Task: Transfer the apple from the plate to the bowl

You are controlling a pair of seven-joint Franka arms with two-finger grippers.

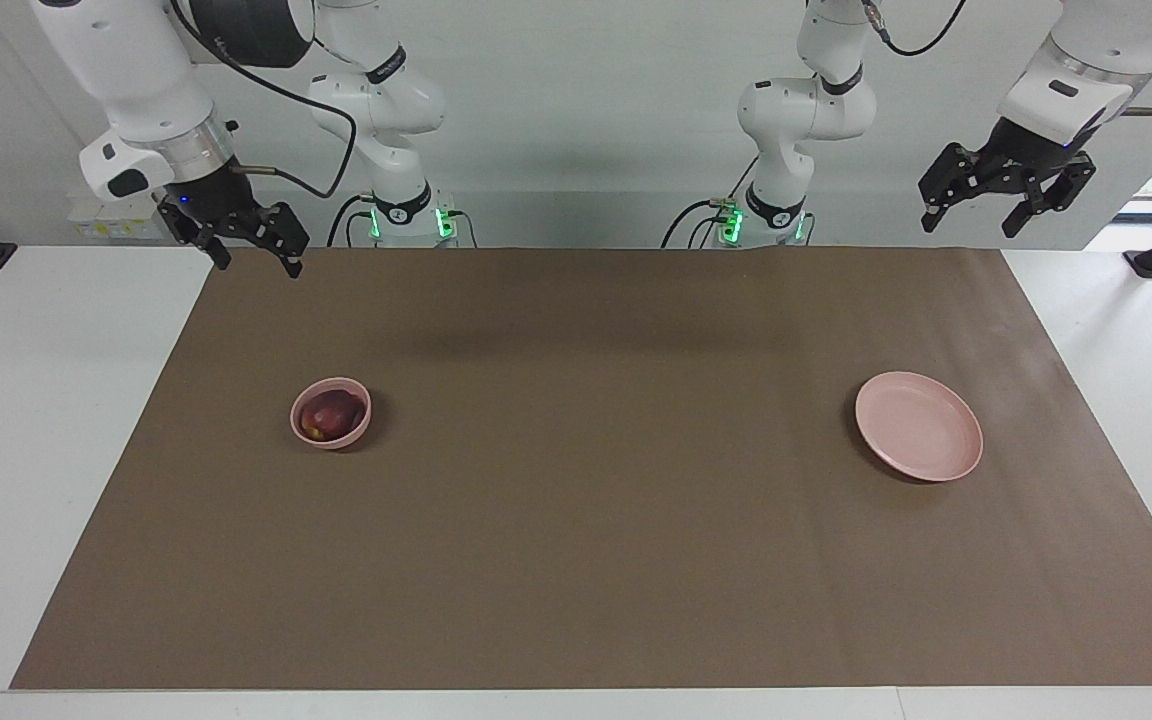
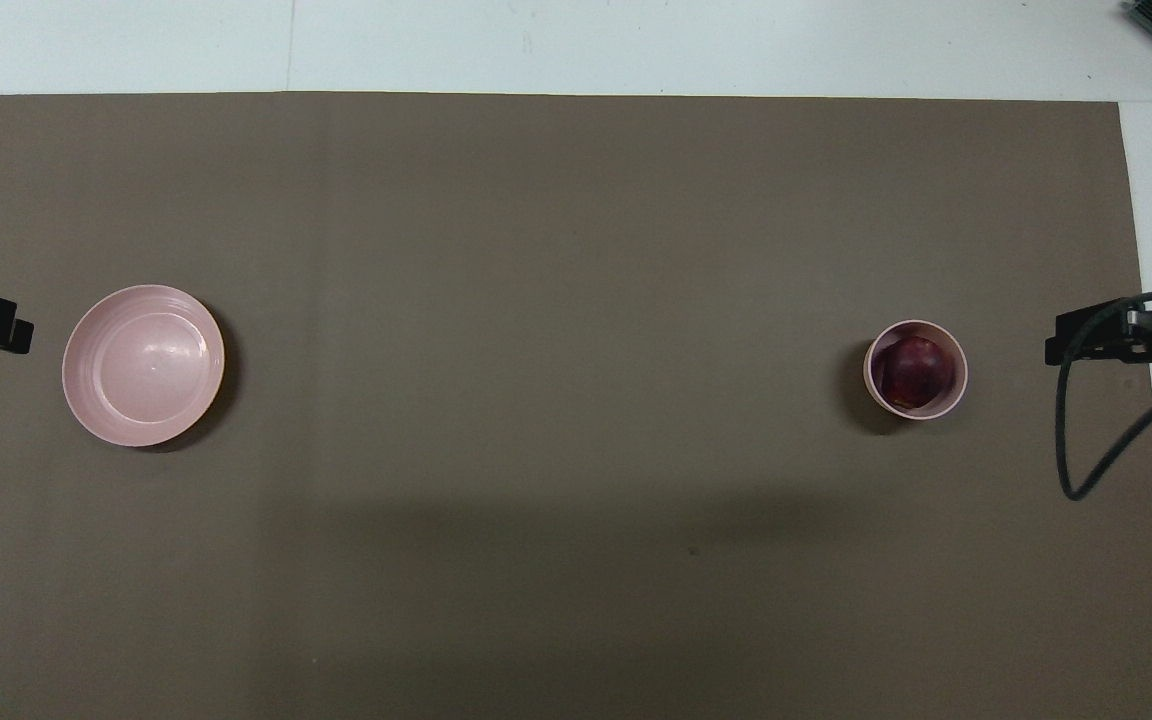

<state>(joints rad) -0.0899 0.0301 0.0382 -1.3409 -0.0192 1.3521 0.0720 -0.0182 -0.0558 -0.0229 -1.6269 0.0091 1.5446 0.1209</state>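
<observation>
The small round dark red apple point(image 1: 329, 413) sits in the small deep pink bowl point(image 1: 308, 432), toward the right arm's end of the counter point(image 1: 36, 400). The right end effector point(image 1: 249, 251) hangs up high, fingers apart, holding nothing, over its own end of the counter. The left end effector point(image 1: 1004, 204) waits up high, fingers apart. The flat pink plate point(image 1: 919, 439) is bare.

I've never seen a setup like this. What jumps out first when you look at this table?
The dark red apple sitting in the small pink bowl, toward the right arm's end of the brown mat. At the left arm's end lies a wide pink plate with nothing on it. Both the right gripper and the left gripper hang open, raised over the mat's opposite ends.
</observation>
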